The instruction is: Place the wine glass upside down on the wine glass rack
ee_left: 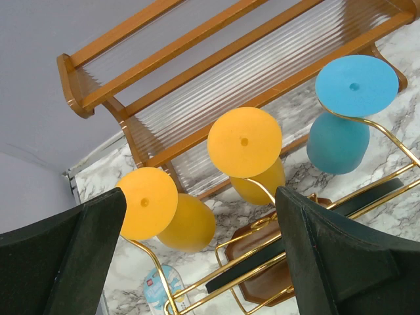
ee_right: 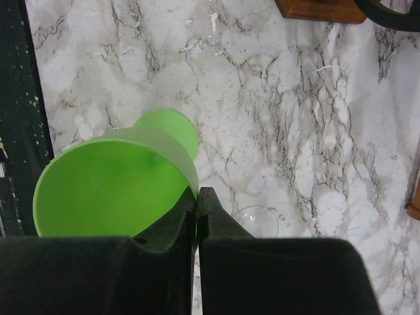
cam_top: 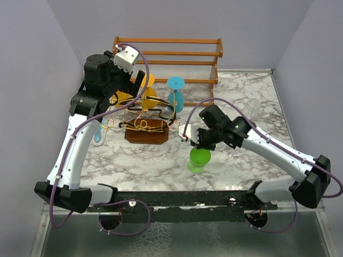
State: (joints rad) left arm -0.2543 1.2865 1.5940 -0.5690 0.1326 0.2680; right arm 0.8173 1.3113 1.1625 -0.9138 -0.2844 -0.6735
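1. Top external view: the green wine glass [cam_top: 199,159] stands mouth up over the marble worktop [cam_top: 150,160], near its front edge and well apart from the wine glass rack [cam_top: 146,133]. The right gripper [cam_top: 197,141] sits right at its rim. Whether the foot touches the worktop I cannot tell. The left gripper [cam_top: 138,80] is raised above the rack's rear side. Two yellow glasses [cam_top: 146,88] and a teal glass [cam_top: 175,95] hang on the rack, and a two-tier wooden shelf [cam_top: 167,56] stands behind it. A clear glass [cam_top: 252,107] is at the right.

2. Left wrist view: the left gripper [ee_left: 200,191] is released, with its fingers [ee_left: 72,256] spread wide and nothing between them. Beyond them the yellow glasses [ee_left: 244,141] and the teal glass [ee_left: 357,85] hang foot up on the rack's [ee_left: 252,243] gold wire.

3. Right wrist view: the right gripper [ee_right: 197,193] is clenched, pinching the rim of the wine glass [ee_right: 111,184]. The glass opens toward the camera with its foot behind the bowl. The clear glass [ee_right: 257,220] is just beside the fingers, and a corner of the rack's [ee_right: 321,10] base shows at the top.
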